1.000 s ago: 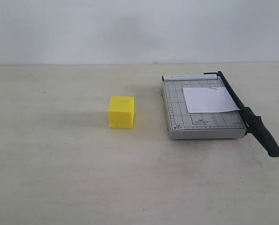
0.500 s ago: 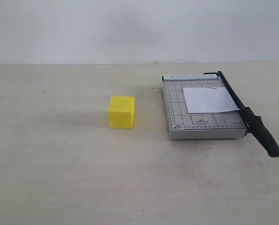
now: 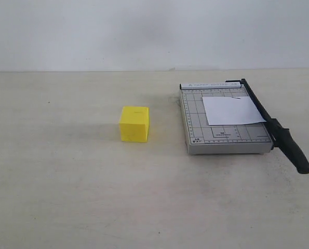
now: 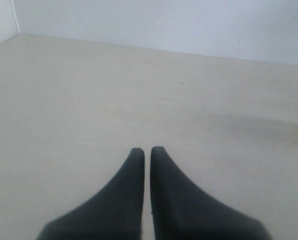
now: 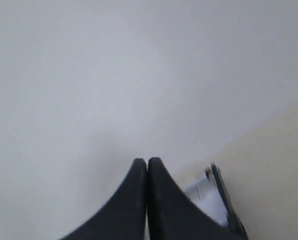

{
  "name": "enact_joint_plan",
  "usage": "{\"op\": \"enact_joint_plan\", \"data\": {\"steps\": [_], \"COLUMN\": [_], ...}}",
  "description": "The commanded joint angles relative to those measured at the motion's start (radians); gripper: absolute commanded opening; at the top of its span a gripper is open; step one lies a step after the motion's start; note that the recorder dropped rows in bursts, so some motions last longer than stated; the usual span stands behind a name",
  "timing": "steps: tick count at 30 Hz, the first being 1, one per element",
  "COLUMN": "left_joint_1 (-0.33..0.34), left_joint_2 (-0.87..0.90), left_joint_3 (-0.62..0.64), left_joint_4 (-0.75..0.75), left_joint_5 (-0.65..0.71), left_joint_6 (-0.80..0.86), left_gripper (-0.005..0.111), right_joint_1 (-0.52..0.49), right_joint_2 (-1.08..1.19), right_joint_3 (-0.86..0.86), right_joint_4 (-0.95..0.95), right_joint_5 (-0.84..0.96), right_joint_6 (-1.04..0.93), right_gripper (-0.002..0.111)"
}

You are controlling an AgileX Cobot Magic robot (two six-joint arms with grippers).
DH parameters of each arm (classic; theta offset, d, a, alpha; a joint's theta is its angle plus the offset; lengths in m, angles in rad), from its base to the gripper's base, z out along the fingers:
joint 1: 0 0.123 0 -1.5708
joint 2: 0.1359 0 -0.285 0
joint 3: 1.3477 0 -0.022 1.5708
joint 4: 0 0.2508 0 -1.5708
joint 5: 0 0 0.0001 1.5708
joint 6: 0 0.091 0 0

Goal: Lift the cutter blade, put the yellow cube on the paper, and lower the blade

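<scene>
Cutter blade (image 3: pixel 272 127) lowered; white paper (image 3: pixel 231 110) beneath its edge; yellow cube (image 3: pixel 134 124) apart on counter (image 3: pixel 66 171).

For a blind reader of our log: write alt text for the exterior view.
A grey paper cutter sits on a beige table, its black blade down beside a white paper on its base. A yellow cube stands apart to its left.

Site presents as a robotics test station, most likely a laboratory bench. Evidence: a plain pale table (image 3: pixel 66 197) set against a plain white wall (image 3: pixel 144 31). Staged props stand apart on it (a yellow cube (image 3: pixel 134 124) and a desktop paper cutter (image 3: pixel 196 129) carrying a white paper (image 3: pixel 232 110)). The black, tapered left end effector (image 4: pixel 147 150) and right end effector (image 5: pixel 147 161) show in their wrist views.
</scene>
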Motion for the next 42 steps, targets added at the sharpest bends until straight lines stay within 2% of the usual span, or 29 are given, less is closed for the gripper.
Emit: {"op": "enact_joint_plan", "data": {"steps": [1, 5, 8, 10, 13, 15, 17, 19, 21, 26, 32, 38, 42], "left_joint_1": [0.003, 0.003, 0.003, 0.003, 0.003, 0.003, 0.003, 0.003, 0.003, 0.003, 0.003, 0.003, 0.003], "left_joint_2": [-0.003, -0.003, -0.003, -0.003, -0.003, -0.003, -0.003, -0.003, -0.003, -0.003, -0.003, -0.003, -0.003], "left_joint_3": [0.004, 0.004, 0.004, 0.004, 0.004, 0.004, 0.004, 0.004, 0.004, 0.004, 0.004, 0.004, 0.004], "left_joint_4": [-0.006, -0.006, -0.006, -0.006, -0.006, -0.006, -0.006, -0.006, -0.006, -0.006, -0.006, -0.006, -0.006], "left_joint_5": [-0.003, -0.003, -0.003, -0.003, -0.003, -0.003, -0.003, -0.003, -0.003, -0.003, -0.003, -0.003, -0.003], "left_joint_6": [-0.001, -0.001, -0.001, -0.001, -0.001, -0.001, -0.001, -0.001, -0.001, -0.001, -0.001, -0.001, -0.001], "left_gripper": [0.004, 0.004, 0.004, 0.004, 0.004, 0.004, 0.004, 0.004, 0.004, 0.004, 0.004, 0.004, 0.004], "right_joint_1": [0.000, 0.000, 0.000, 0.000, 0.000, 0.000, 0.000, 0.000, 0.000, 0.000, 0.000, 0.000, 0.000], "right_joint_2": [0.041, 0.314, 0.655, 0.901, 1.053, 1.120, 1.162, 1.188, 1.203, 1.261, 1.343, 1.322, 1.128], "right_joint_3": [-0.033, -0.116, -0.191, -0.303, -0.427, -0.514, -0.580, -0.636, -0.662, -0.669, -0.665, -0.593, -0.374], "right_joint_4": [-0.078, -0.112, -0.102, -0.102, -0.102, -0.102, -0.102, -0.102, -0.099, -0.101, -0.101, -0.101, -0.090], "right_joint_5": [-0.126, -0.067, -0.034, 0.014, 0.144, 0.287, 0.390, 0.409, 0.395, 0.364, 0.314, 0.199, -0.118], "right_joint_6": [-0.131, -0.311, -0.497, -0.505, -0.512, -0.549, -0.560, -0.565, -0.551, -0.537, -0.549, -0.570, -0.392], "right_gripper": [0.000, 0.000, 0.000, 0.000, 0.003, 0.015, 0.033, 0.055, 0.068, 0.065, 0.051, 0.050, 0.050]}}
